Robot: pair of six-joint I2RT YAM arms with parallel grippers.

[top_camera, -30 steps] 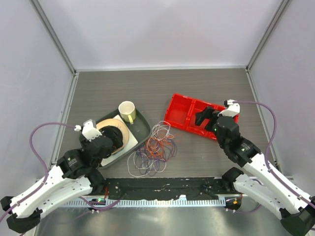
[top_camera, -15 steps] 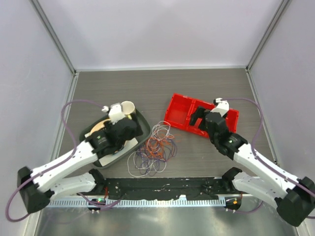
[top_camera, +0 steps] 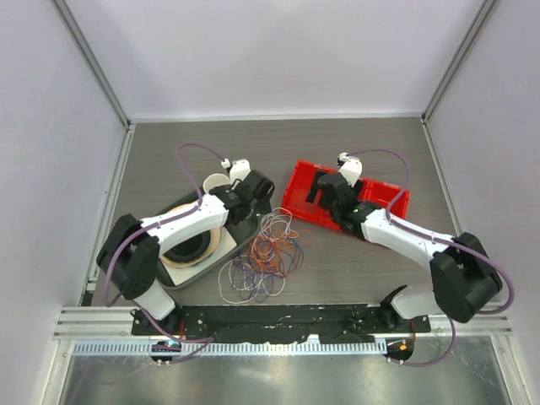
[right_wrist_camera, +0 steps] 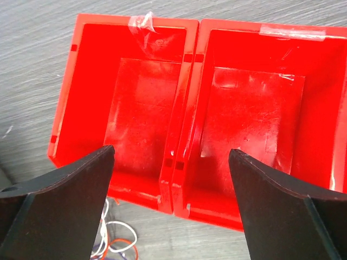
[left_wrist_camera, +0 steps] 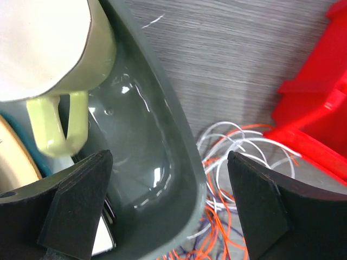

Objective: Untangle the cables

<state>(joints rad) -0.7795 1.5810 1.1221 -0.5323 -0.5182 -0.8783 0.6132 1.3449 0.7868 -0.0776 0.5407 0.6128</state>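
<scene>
From above, both arms have swung in fast over the last second. The left hand (top_camera: 256, 189) has reached from down by its base out over the far corner of the grey tray (top_camera: 243, 238), past the mug (top_camera: 216, 182). The right hand (top_camera: 321, 186) has slid across the red bin (top_camera: 390, 199) to its left compartment. Both now sit beyond the cables (top_camera: 261, 253), which lie on the table (top_camera: 354, 143) between tray and bin, bunched in loose loops with nothing pulled free. I'd read this as the approach only; the untangling hasn't begun. A flat tan plate with a round black thing on it is in the tray.

Through the left wrist, the left hand (left_wrist_camera: 168, 179) is wide apart and empty, its dark wedge-shaped fingers (left_wrist_camera: 81, 211) straddling the tray's rounded rim (left_wrist_camera: 181, 162). The tray is smooth grey plastic with glossy highlights. The mug (left_wrist_camera: 49, 43) is pale yellow-green and glazed, its handle pointing at the camera. The cables (left_wrist_camera: 233, 141) are thread-thin white and orange strands, with some purple low down, curling between the tray and the red bin (left_wrist_camera: 320, 92). The table (left_wrist_camera: 217, 49) has a fine grey woodgrain.

Through the right wrist, the right hand (right_wrist_camera: 171, 162) is likewise spread and holds nothing. It hangs over the red bin (right_wrist_camera: 143, 114), hard shiny plastic with three square compartments, scuffed floors and clear tape on the rim. A few white and orange loops of the cables (right_wrist_camera: 116, 238) peek in below the bin's edge.
</scene>
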